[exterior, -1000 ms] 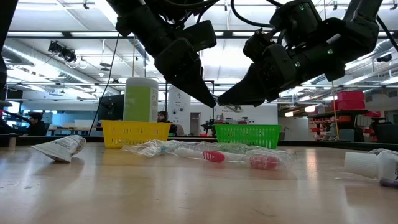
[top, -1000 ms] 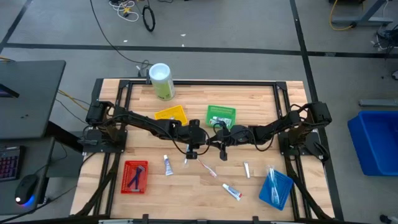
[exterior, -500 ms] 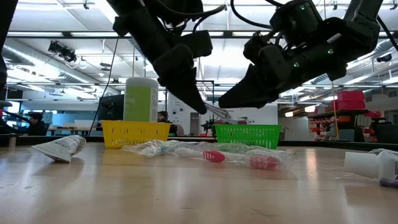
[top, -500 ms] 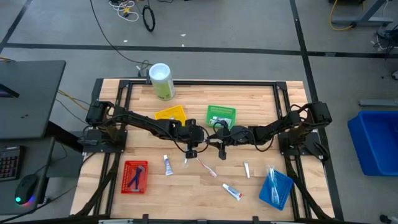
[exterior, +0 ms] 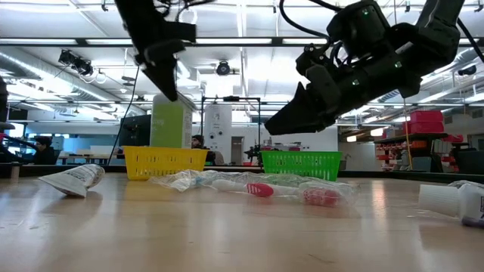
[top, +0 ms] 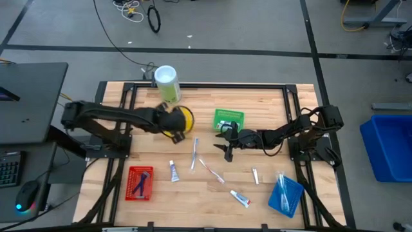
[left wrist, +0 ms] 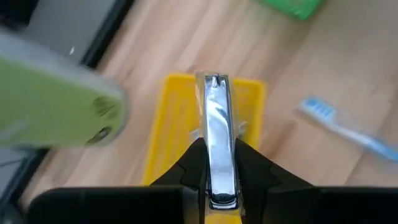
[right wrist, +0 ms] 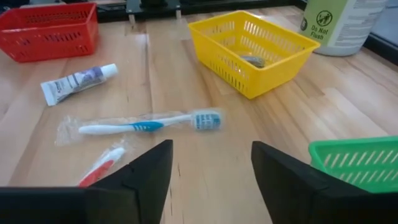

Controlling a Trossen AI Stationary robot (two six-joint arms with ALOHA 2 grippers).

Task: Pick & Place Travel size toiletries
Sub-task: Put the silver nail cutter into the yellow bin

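We see a shiny nail clipper [left wrist: 216, 146] pinched above the yellow basket [left wrist: 166, 127], while a wrapped blue toothbrush [right wrist: 140, 124], a pink toothbrush [right wrist: 99, 167] and a white tube [right wrist: 78, 83] lie flat on the table.

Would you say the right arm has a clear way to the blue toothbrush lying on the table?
Probably yes: the right gripper is open and empty, the blue toothbrush lies on bare wood ahead of it, and nothing stands between them.

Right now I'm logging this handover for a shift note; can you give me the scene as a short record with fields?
left hand: shut on shiny metal nail clipper, above yellow plastic basket
right hand: open, empty, mid-table
on table: blue-and-white wrapped toothbrush, small white tube
other baskets: red, green, blue
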